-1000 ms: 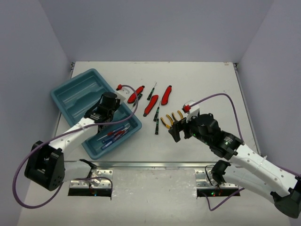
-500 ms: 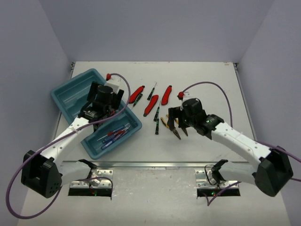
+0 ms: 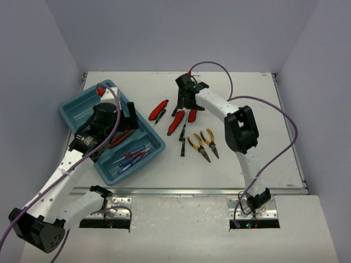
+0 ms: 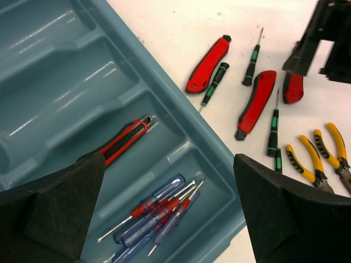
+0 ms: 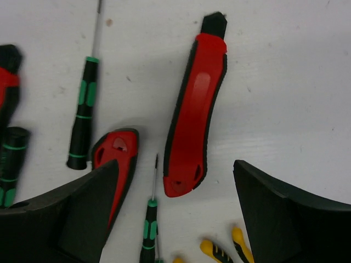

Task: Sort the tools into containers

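Your right arm has swung from the yellow pliers (image 3: 204,143) to the far cutters, and your left arm has lifted back over the teal tray (image 3: 77,112). The left end effector (image 4: 170,216) hangs wide open and empty above the tray. A red-and-black cutter (image 4: 123,141) lies one compartment in from the blue-handled screwdrivers (image 4: 153,211). The right end effector (image 5: 175,213) is spread open, gripping nothing, over a loose red cutter (image 5: 194,107) on the worktop (image 3: 247,93). A second cutter (image 5: 116,159) and a thin green-black screwdriver (image 5: 83,118) crowd one finger.
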Available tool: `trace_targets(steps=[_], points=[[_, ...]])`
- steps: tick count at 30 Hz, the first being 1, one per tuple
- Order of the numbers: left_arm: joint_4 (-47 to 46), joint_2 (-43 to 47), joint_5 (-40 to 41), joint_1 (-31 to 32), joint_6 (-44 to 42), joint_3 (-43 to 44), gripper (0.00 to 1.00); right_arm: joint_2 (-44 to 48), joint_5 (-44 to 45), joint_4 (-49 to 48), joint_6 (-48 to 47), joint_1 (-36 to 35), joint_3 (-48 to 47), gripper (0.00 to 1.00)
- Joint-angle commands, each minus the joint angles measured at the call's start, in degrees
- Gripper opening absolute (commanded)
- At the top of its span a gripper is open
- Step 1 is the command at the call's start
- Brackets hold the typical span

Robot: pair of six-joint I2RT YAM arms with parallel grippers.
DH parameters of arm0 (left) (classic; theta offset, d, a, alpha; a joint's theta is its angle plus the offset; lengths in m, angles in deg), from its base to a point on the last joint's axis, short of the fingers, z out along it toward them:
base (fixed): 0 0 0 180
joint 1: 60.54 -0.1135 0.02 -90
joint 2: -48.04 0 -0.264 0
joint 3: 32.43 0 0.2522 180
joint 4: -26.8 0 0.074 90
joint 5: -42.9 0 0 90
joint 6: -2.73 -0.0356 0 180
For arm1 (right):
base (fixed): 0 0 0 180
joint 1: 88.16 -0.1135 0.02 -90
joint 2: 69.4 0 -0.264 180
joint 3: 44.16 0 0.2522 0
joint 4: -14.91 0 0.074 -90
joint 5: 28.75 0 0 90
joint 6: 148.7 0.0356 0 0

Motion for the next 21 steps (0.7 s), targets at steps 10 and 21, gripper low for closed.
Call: trace_targets(steps=[10,21], points=[[-1.6,6.3,-10.3,-0.1,1.1,-3.6,1.00,-3.1,-6.6,-4.9,-0.4,5.4,1.9,0.68],[-4.7,8.2,-18.4,-0.1,3.6,-3.7,1.00,4.2,-11.9,-10.5,-6.8,9.3,10.2,0.15]])
